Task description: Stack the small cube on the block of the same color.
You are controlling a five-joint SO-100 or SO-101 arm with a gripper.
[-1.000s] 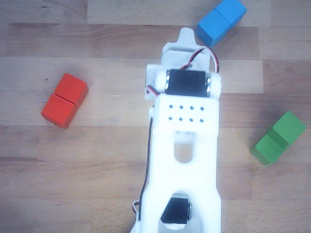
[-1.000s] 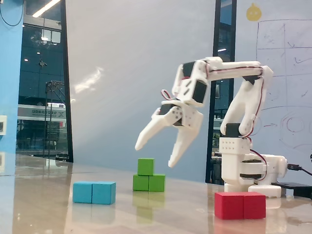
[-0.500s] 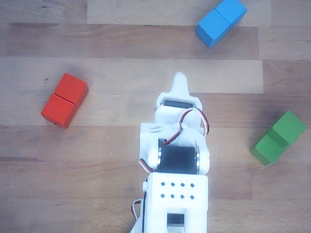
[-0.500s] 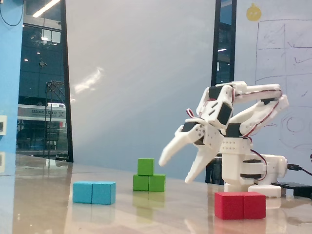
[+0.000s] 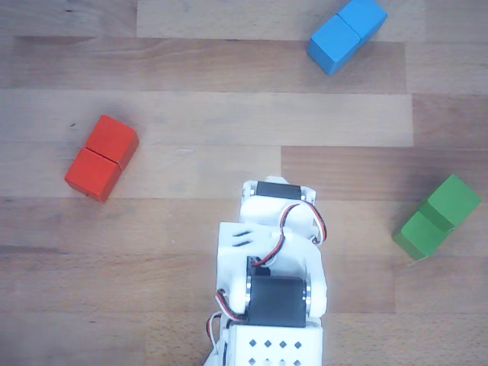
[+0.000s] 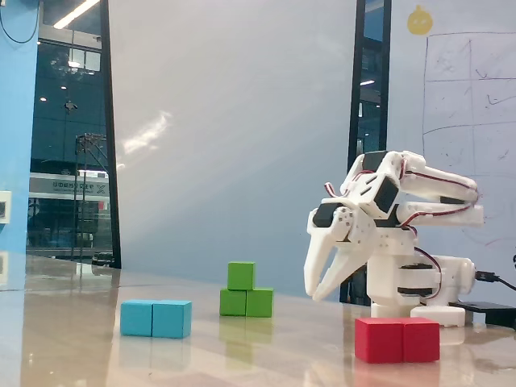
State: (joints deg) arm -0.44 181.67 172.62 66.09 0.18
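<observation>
The small green cube (image 6: 240, 275) rests on top of the green two-part block (image 6: 258, 302), over its left half in the fixed view. In the other view the cube (image 5: 455, 200) and block (image 5: 418, 233) lie at the right. My gripper (image 6: 316, 295) hangs tilted down just above the table, to the right of the green stack and apart from it. Its fingertips nearly meet and hold nothing. In the other view the white arm (image 5: 274, 259) covers the fingers.
A red two-part block (image 5: 101, 158) lies to the left and a blue two-part block (image 5: 347, 34) at the top right of the other view. In the fixed view the red block (image 6: 397, 339) sits in front of the arm base and the blue block (image 6: 156, 318) left of the green stack.
</observation>
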